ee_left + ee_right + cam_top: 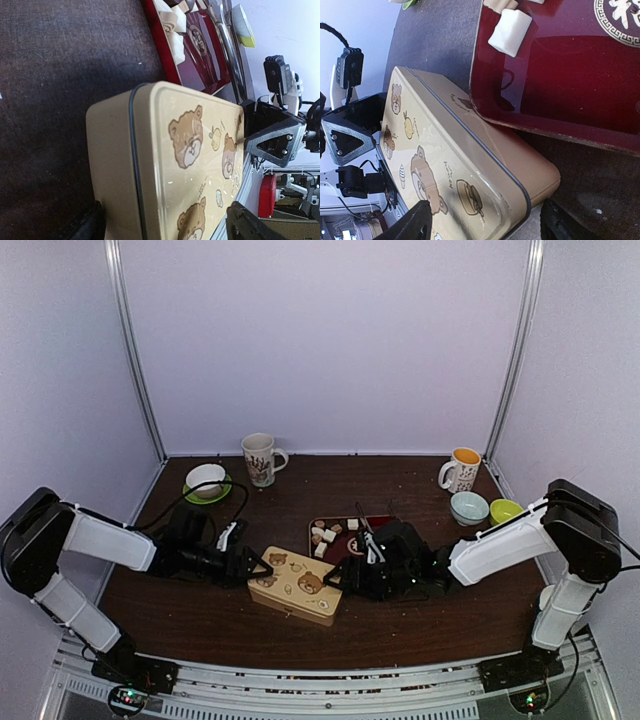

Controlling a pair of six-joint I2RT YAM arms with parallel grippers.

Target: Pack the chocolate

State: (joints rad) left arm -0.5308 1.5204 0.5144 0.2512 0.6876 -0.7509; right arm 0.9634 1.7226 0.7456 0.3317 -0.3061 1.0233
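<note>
- My tin (296,583): cream, printed with brown bears.
- Tray (560,75) at its one o'clock: deep red, with a gold-and-white round emblem.
- Chocolate (326,536) on it: white and tan.
- Table (420,625): dark brown.
- Mug (461,471) at my one o'clock: white, orange inside.

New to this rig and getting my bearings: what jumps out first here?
A closed beige tin with cartoon bears lies mid-table, the left claw and right claw open at its two ends. Just behind it sits a dark red tray with small white and tan chocolate pieces.
</note>
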